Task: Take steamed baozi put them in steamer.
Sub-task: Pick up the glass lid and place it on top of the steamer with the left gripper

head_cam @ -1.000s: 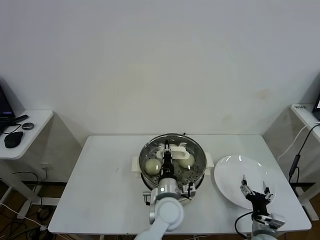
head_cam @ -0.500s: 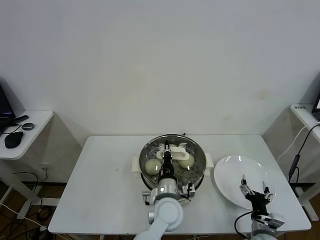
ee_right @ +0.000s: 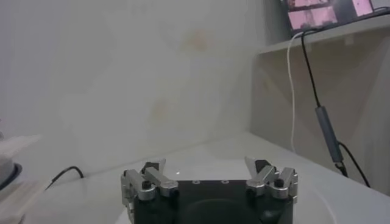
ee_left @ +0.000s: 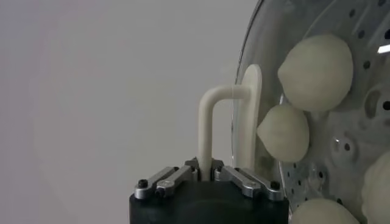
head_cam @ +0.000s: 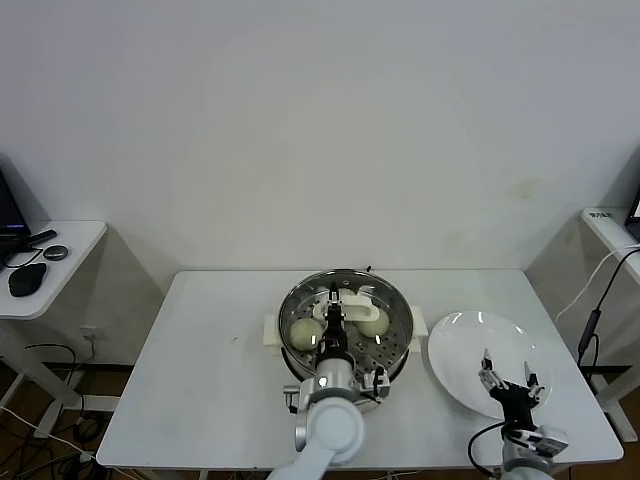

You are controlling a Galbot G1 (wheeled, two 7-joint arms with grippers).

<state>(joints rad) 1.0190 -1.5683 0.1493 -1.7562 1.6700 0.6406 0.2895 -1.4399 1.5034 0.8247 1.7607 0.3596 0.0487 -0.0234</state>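
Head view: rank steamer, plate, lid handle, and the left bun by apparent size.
1. steamer
2. plate, somewhat smaller than the steamer
3. lid handle, though the left hand hides part of it
4. left bun.

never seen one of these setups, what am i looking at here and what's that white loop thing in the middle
This is a two-armed robot at a white table. One picture comes from a camera on its head, looking down; the other two come from cameras on its wrists.

On the table stands a shiny steamer with cream-white baozi on its perforated tray, and to the right an empty white plate.

The white loop is the handle of a glass lid. The left gripper is shut on it, holding the lid over the steamer; you see the baozi through the glass.

The right gripper hangs open over the plate, holding nothing.
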